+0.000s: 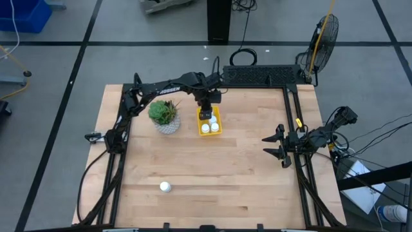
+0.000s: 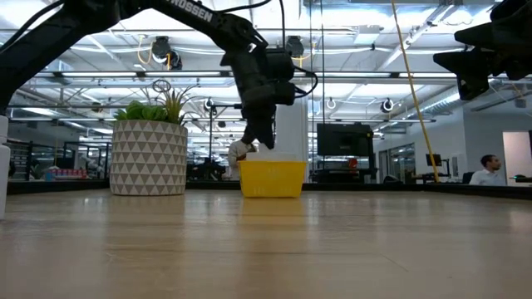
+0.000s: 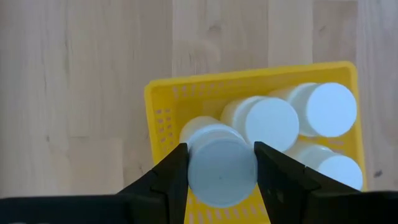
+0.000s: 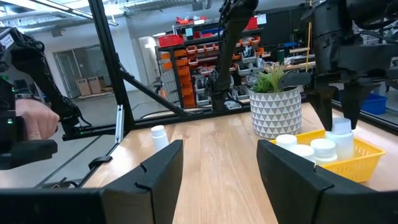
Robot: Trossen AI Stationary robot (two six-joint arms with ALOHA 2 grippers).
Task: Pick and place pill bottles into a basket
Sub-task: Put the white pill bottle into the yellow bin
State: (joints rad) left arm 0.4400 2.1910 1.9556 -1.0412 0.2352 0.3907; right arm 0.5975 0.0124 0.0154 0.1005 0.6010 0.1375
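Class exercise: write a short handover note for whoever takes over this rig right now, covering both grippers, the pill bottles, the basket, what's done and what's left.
Left gripper: shut on a pill bottle, over the yellow basket, not yet released.
Right gripper: open, empty, waiting at the table's right edge.
Done: three bottles lie in the basket.
Left: release the held one, then fetch the last bottle standing near the front edge.

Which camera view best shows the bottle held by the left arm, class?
The left wrist view: the bottle is at the lower centre, clamped in the left gripper over the yellow basket. The right wrist view shows it side-on. In the high view the arm covers it; in the low view it is hard to tell.
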